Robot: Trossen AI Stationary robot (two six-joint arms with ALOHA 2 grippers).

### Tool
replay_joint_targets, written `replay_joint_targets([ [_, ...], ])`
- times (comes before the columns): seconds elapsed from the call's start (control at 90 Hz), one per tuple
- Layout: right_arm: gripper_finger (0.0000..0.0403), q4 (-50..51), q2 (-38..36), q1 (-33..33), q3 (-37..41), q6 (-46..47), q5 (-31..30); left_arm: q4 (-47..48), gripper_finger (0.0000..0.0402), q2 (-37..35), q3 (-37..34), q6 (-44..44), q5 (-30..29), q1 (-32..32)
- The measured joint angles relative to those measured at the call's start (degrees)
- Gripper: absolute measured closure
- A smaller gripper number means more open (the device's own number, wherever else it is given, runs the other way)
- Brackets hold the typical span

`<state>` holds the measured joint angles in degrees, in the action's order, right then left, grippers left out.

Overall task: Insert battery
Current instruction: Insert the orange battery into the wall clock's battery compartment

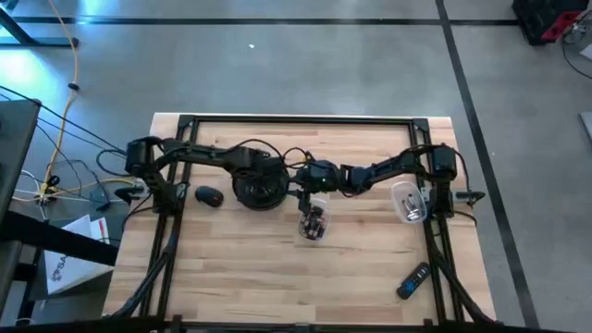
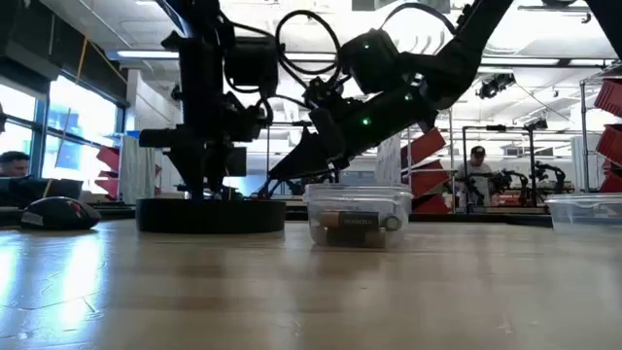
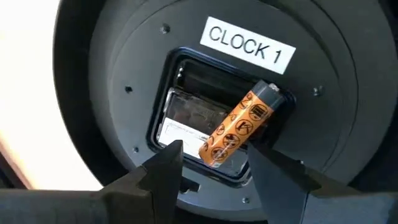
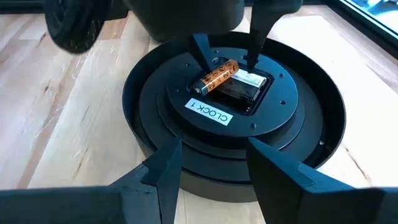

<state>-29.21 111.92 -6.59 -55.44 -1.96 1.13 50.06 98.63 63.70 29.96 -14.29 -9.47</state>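
Evidently the battery (image 3: 239, 126) is only half home: the orange cell lies slantwise across the rectangular battery bay (image 3: 205, 127) in the back of the clock (image 4: 233, 118), one end low in the recess and the capped end riding up over the bay's edge near the "CLOCK 1" label (image 3: 247, 43). It sits crooked, I judge, because it has been dropped in at an angle and not yet pressed flat between the contacts. The clock lies face down on the counter (image 1: 231, 268), which puts the bay upward and within reach from above. The left gripper (image 3: 211, 155) hangs directly over the bay, its fingers (image 3: 165, 163) spread on either side of the battery's lower end and pinching nothing, probably placed to nudge or push the cell down. The right gripper (image 4: 211, 165) waits just beside the clock, low and aimed at it, fingers likewise spread and empty, well placed to steady the clock's rim or simply watch. Just beside the clock, on the side nearer the right arm, stands a clear tub (image 2: 358, 216) with spare batteries; on the clock's other side lies a computer mouse (image 1: 210, 196). Farther from the clock, past the right arm, are another clear container (image 1: 408, 202) and a remote (image 1: 413, 280).
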Motion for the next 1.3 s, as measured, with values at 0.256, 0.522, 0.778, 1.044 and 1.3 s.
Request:
replay_joint_targets([
  [0.256, 0.0253, 0.1, 0.0, 0.0, 0.0, 0.2, 0.0, 0.5, 0.0259, 0.0, 0.0, -2.6, 0.3, 0.0],
  [0.522, 0.0253, 0.1, 0.0, 0.0, 0.0, 0.5, 0.0, 1.6, 0.0343, 0.0, 0.0, -6.3, 0.4, 0.0],
  [0.778, 0.0253, 0.0, 0.0, 0.0, 0.0, 0.5, 0.0, 1.8, 0.0377, 0.0, 0.1, -11.9, 1.7, 0.0],
  [1.044, 0.0253, -0.1, 0.0, 0.0, 0.0, 0.5, 0.0, 3.8, 0.0361, -0.1, 0.2, -29.6, 11.0, -0.8],
  [1.3, 0.0253, -0.6, 0.0, 0.0, 0.0, 0.7, 0.0, 5.8, 0.036, 0.1, 1.6, -38.6, 15.8, -0.6],
])
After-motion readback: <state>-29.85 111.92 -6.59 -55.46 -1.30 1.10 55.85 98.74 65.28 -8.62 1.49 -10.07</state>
